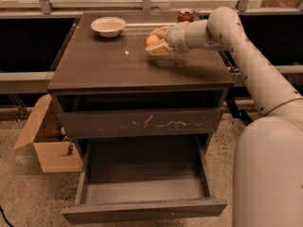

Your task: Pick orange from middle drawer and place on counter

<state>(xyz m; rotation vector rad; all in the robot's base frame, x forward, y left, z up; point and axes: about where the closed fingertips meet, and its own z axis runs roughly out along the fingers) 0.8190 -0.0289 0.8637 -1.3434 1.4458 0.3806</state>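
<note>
Presently, your items stand as follows: tool (151, 42), at the end of the pale arm (246, 56) that reaches in from the right of the view, over the rear right part of the bench (118, 67); it is clenched on the orange (151, 39), one finger above the fruit and one below; you cannot tell whether fruit or lower finger touches the glossy top; white bowl (108, 26), upright, at the rear left of the bench, well apart from the tool; red can (185, 15), at the rear edge, just behind the wrist; scratched drawer front (142, 123), closed, below the top; middle drawer (142, 186), pulled out beneath it, grey floor showing; cardboard box (47, 138), flaps open, on the speckled floor (28, 197) left of the cabinet.
</note>
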